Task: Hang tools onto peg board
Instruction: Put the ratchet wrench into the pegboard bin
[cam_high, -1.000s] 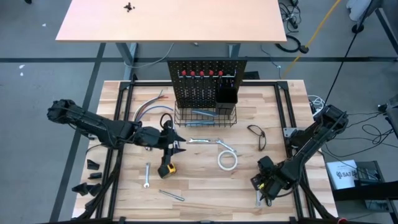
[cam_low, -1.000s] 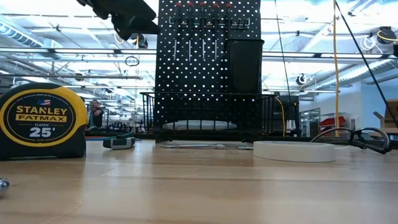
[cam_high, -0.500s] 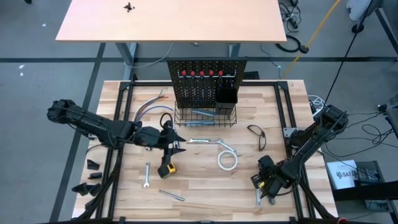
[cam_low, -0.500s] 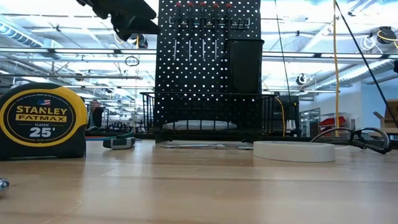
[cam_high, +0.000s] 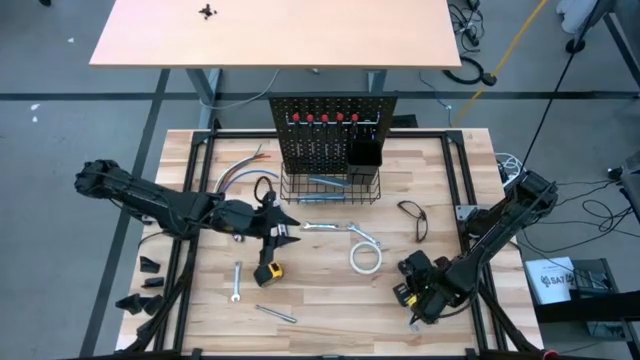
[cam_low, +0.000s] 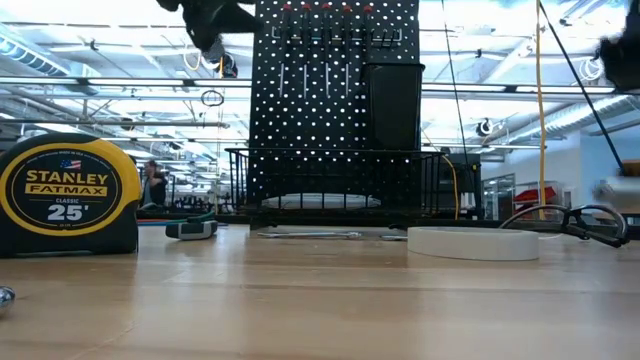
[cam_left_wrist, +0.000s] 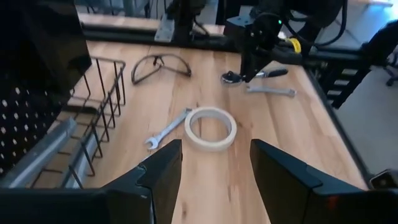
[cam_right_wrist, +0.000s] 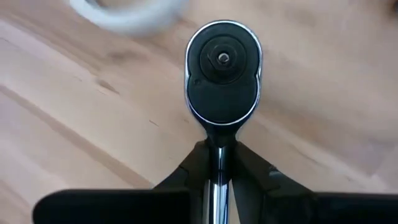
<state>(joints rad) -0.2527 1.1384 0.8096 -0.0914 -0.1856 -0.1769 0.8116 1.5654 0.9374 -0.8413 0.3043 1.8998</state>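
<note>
"STANLEY FATMAX 25'" tape measure

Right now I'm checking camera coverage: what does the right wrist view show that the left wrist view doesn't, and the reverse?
Only the right wrist view shows, close up, the right gripper shut on the ratchet shaft. Only the left wrist view shows the glasses, two wrenches, the basket and the open left gripper. Both show the tape roll, blurred in the right wrist view, the ratchet, the right gripper and the table.
</note>
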